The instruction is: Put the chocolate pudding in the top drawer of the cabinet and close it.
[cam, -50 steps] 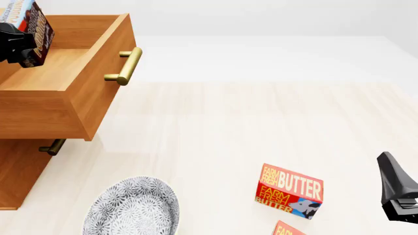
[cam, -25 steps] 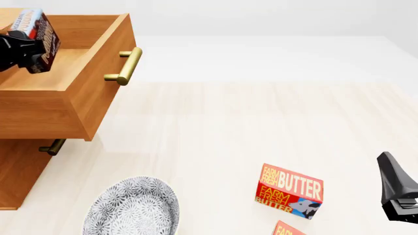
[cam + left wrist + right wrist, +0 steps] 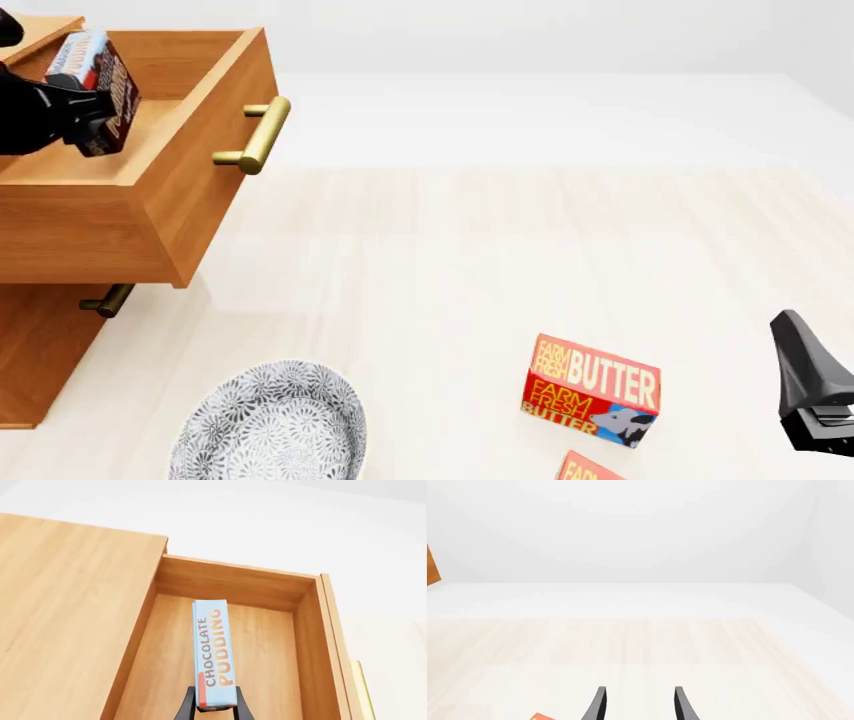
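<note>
Blue-brown chocolate pudding (image 3: 215, 655) clamped in my left pincer (image 3: 215, 707) over top drawer (image 3: 200, 130), arm cropped; right pincer (image 3: 638, 702) apart, mostly cropped.

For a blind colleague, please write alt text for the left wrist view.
The left gripper holds the chocolate pudding box on edge above the open top drawer. The drawer's wooden floor looks bare, and the cabinet top lies beside it.
</note>
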